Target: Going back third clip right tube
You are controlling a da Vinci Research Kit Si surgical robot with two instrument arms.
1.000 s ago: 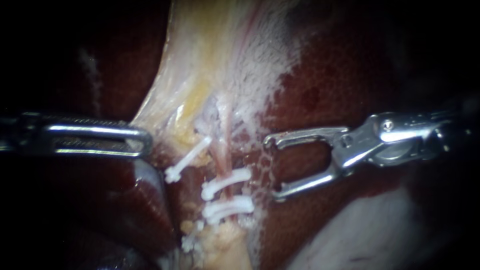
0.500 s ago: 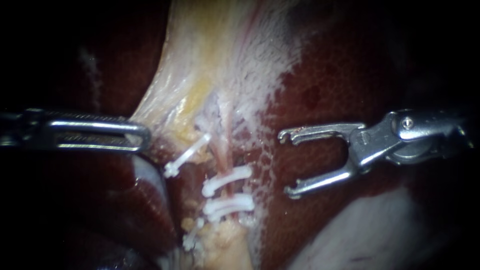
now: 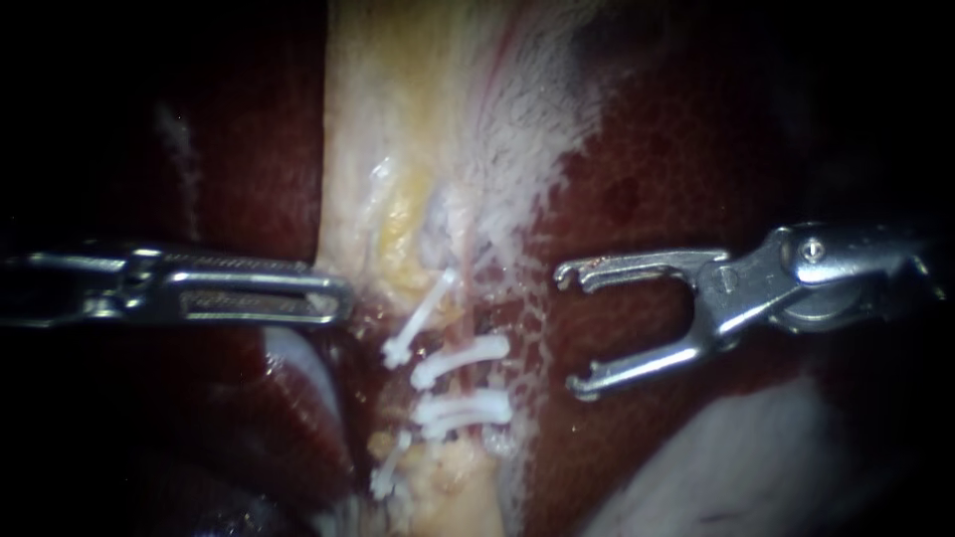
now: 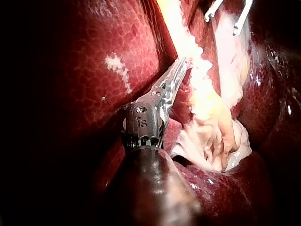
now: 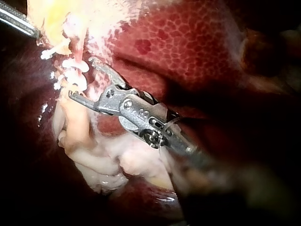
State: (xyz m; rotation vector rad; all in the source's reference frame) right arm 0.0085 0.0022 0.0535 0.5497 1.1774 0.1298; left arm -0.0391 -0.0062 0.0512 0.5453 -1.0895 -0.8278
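Your right instrument (image 3: 572, 331) has its claw spread and empty, just to the right of the white clips (image 3: 461, 358) and not touching them. The claw's mouth faces the clips, so I judge the way out lies straight back along the shaft. The tube (image 3: 460, 384) they sit on runs crosswise to that line. Left of the clips, your left instrument (image 3: 343, 298) has its claw pinching the pale tissue (image 3: 378, 149).

Left tool (image 3: 343, 296) on tissue (image 3: 398, 119) — clips (image 3: 463, 350) middle, right tool (image 3: 570, 331) right
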